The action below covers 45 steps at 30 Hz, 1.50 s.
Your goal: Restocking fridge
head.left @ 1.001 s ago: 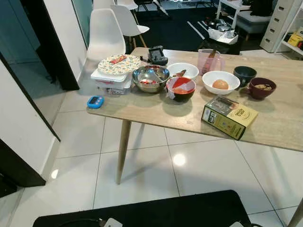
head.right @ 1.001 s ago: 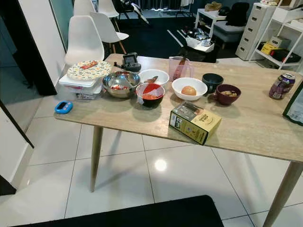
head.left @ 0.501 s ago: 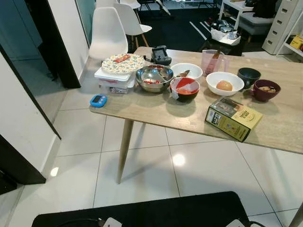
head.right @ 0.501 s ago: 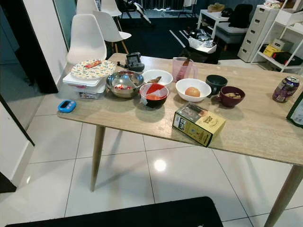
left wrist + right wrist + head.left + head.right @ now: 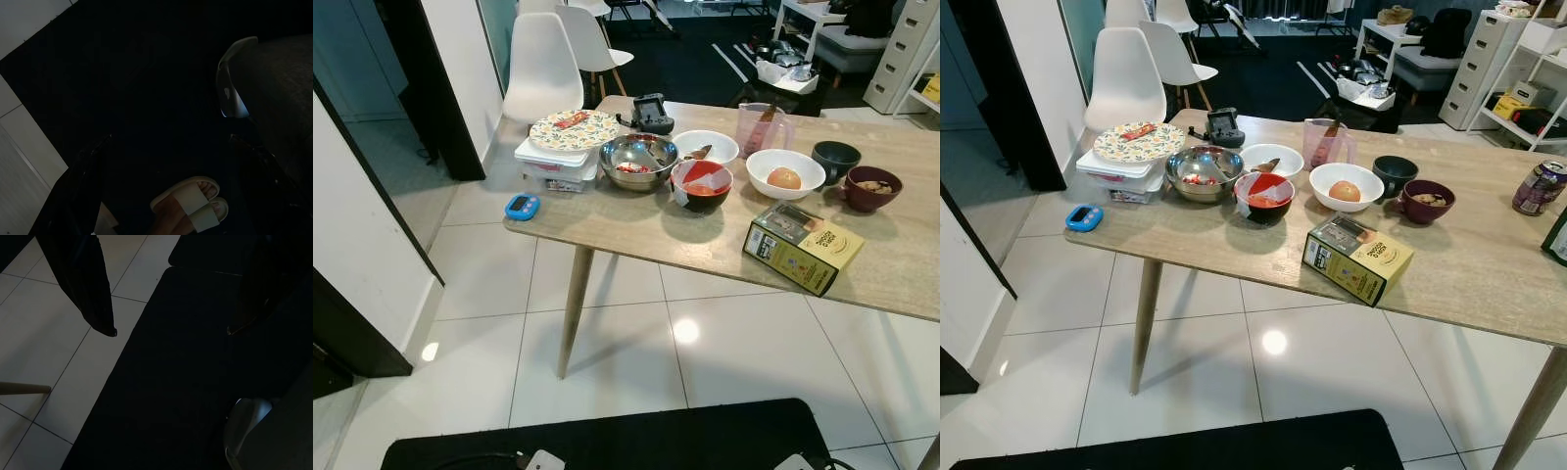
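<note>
Robot faced the loaded table (image 5: 1489, 269), nothing picked yet.
Both grippers (image 5: 166, 147) (image 5: 171, 330) hung released; next call: approach the carton (image 5: 1357, 258) at two o'clock.

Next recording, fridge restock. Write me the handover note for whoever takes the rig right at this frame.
Left hand and right hand: both open, empty, hanging low over a dark mat.
All food sits on the wooden table: steel bowl, red-lined bowl, white bowl with an egg, maroon bowl, yellow carton, can.
Done: nothing picked up.
Left: approach the table, carry items to the fridge.
</note>
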Motion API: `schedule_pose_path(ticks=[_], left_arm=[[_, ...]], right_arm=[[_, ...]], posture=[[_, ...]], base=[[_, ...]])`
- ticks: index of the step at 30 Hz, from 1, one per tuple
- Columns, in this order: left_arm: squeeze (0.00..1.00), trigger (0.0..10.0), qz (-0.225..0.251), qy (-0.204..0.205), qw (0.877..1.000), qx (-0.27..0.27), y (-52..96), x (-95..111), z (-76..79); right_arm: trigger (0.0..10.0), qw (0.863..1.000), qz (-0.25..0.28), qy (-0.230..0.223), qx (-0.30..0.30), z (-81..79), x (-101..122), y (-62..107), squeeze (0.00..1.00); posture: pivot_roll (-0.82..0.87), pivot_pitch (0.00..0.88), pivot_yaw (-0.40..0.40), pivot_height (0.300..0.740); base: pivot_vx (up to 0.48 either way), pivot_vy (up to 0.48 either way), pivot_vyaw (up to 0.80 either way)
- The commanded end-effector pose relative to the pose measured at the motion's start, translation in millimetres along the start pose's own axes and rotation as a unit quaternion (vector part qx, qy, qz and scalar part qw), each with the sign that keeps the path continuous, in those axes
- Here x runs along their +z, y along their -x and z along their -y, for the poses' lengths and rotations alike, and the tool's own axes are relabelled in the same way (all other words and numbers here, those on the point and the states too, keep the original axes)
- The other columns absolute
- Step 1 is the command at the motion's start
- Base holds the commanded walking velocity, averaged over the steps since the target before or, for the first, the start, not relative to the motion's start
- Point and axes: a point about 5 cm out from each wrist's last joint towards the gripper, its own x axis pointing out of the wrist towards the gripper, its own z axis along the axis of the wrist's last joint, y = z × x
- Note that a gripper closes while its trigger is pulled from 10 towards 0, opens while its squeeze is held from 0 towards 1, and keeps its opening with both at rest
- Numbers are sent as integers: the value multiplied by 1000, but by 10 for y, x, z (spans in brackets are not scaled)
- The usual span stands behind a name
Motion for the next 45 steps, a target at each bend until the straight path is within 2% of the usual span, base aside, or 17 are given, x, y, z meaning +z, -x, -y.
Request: schedule_pose_path(ticks=[1,45], left_arm=[[0,10000,-7,-6,1000,-8,-6,-3,40],[0,10000,-12,0,1000,-9,-14,-2,82]], right_arm=[[10000,1000,-1,-7,4,-22,2,-2,0],[10000,1000,-3,-5,5,-2,-8,0,0]], posture=[[-12,0,-36,740],[-21,0,-49,740]], base=[[0,0,0],[0,0,0]])
